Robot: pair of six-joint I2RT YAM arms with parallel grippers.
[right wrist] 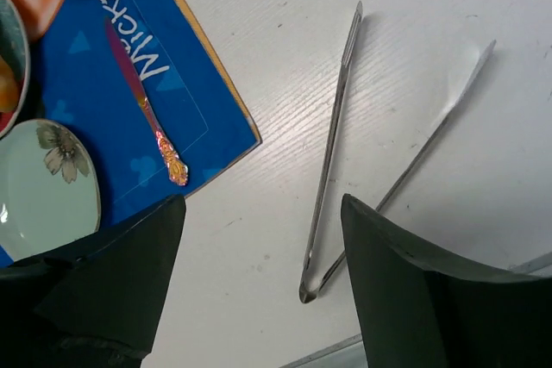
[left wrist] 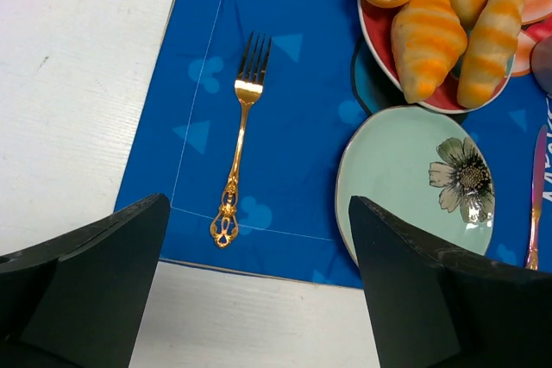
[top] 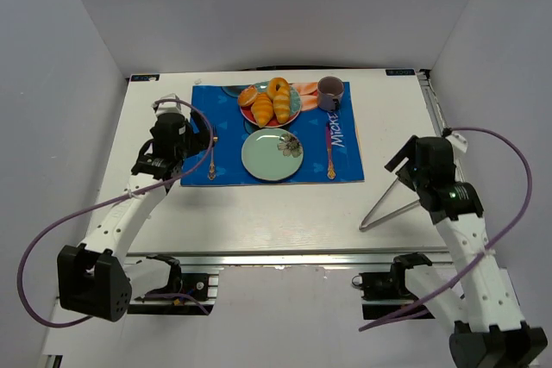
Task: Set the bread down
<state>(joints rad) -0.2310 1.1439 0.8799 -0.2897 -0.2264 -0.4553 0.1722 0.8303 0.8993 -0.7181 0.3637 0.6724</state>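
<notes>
Bread (left wrist: 429,36) on red plate (left wrist: 373,40), near spread empty left tool (left wrist: 259,204), well apart from spread right tool (right wrist: 263,202).

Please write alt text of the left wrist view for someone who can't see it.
A red plate of bread sits behind an empty green plate on a blue mat, a gold fork to their left; the open left gripper hovers in front.

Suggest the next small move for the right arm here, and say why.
Probably lower the right gripper onto the tongs and close on them. Its jaws stand open and empty above the tongs' hinged end, the tongs lie untouched on the table, and the bread sits on the red plate while the green plate holds nothing.
</notes>
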